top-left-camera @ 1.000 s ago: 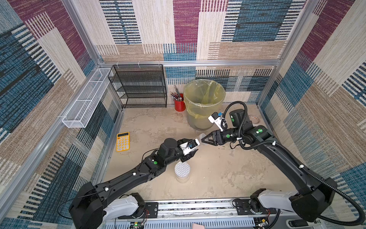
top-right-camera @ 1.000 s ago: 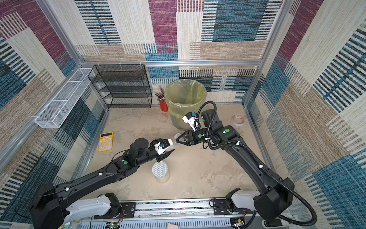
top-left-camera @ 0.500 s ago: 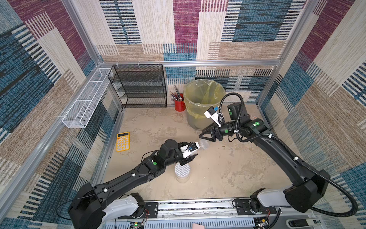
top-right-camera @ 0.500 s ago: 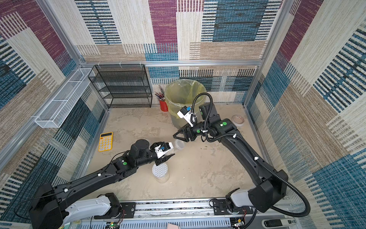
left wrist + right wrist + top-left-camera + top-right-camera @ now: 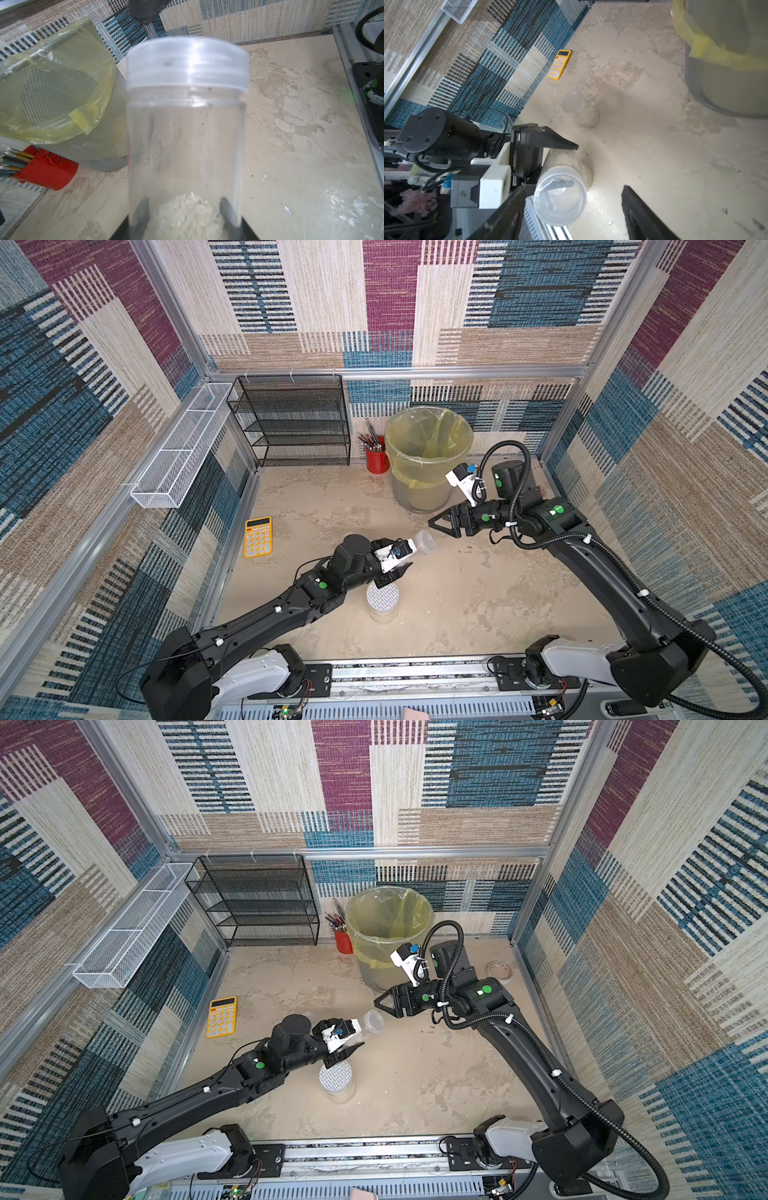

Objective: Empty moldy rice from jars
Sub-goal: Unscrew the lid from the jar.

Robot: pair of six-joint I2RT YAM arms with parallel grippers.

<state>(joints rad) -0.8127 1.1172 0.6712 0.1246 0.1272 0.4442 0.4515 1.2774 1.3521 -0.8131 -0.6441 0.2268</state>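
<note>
Right wrist: jar [image 5: 560, 197] between left fingers [image 5: 548, 139]

Walls [image 5: 390, 302] showed blue, maroon and beige stripes; the bench [image 5: 478, 605] was mottled beige. The calculator [image 5: 258, 537] was yellow, the cup [image 5: 377, 462] red, the bin bag [image 5: 415, 435] yellow, one lid [image 5: 382, 596] white-gridded, the rice [image 5: 187, 216] whitish in a clear jar [image 5: 187, 135].

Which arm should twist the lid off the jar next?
Probably the right. The right tool is open, empty and pointing at the lid from close by. The left tool is shut on the jar, holding it sideways.
</note>
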